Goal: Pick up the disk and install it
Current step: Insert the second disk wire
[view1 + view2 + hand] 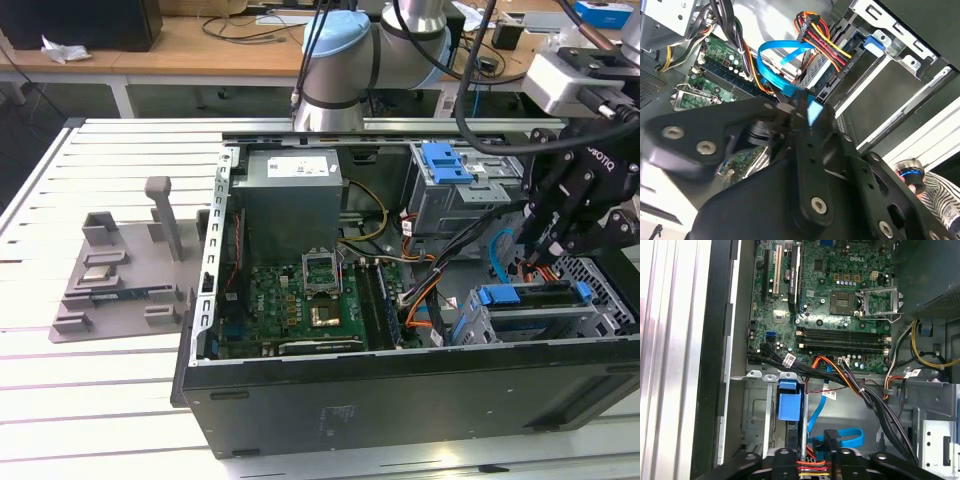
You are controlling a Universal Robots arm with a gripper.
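**Disk in the drive cage at the exterior view's right, gripper just above it**

The disk [527,312], a flat silver-metal hard drive with blue plastic side rails, lies level in the metal drive cage [470,325] at the lower right of the exterior view, inside the open computer case [400,400].

At the exterior view's far left, a grey plastic fixture [110,275] with upright posts rests on the white slatted table [100,390]. Next comes the black computer case, lying on its side with its panel off. In its left part stands the large grey metal box with a white sticker [290,190], and below it in the frame lies the green motherboard [300,300], which also appears in the first wrist view [840,290]. Bundles of black, orange and yellow cables [425,275] run across the middle. Further right, near the top of the case, a small bare blue plastic bracket [445,160] sits on a second metal bay. A flat blue ribbon cable [842,437] loops near the cage in both wrist views.

At the far right, the black gripper [540,255] hangs just above the disk's blue rail. Whether it is clenched or released cannot be told.
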